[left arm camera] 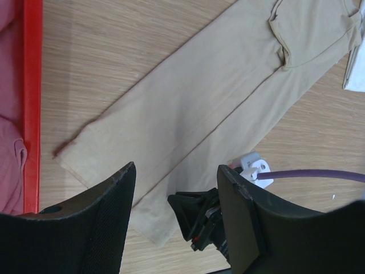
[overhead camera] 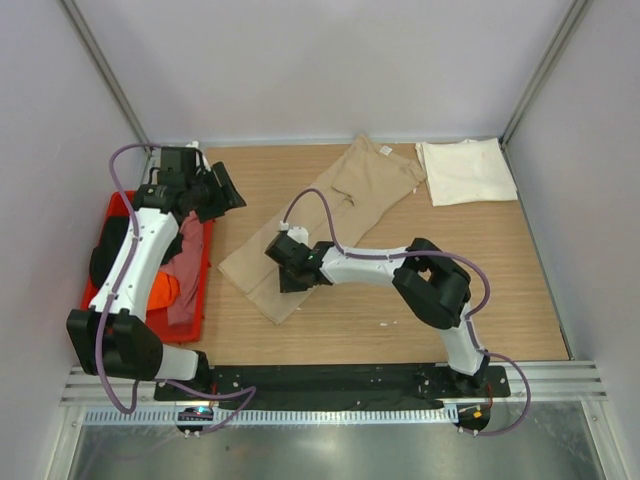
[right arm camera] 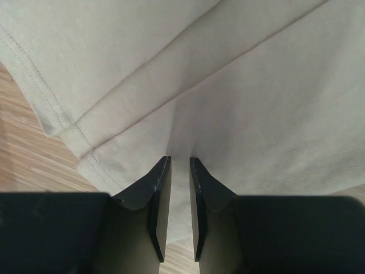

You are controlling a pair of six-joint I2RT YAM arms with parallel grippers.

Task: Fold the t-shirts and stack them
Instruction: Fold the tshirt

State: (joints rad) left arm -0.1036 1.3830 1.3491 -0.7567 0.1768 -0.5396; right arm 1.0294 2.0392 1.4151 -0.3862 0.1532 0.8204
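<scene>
Right gripper (right arm camera: 179, 162) is pinched nearly closed on the tan trouser (overhead camera: 335, 205) hem, just right of the red bin (overhead camera: 206, 280), probably to fold it over. Left gripper (left arm camera: 177, 167) hangs wide open, holding nothing.

free: table (overhead camera: 520, 300) near-right of tan trousers (overhead camera: 350, 190) | blocked: red bin (overhead camera: 204, 285) along left edge

walls (overhead camera: 320, 60): plain pale grey | table (overhead camera: 380, 320): light wood-grain top | near edge: metal rail (overhead camera: 560, 385)

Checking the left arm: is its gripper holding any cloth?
No, the left gripper stands wide open, with nothing between its jaws.
</scene>
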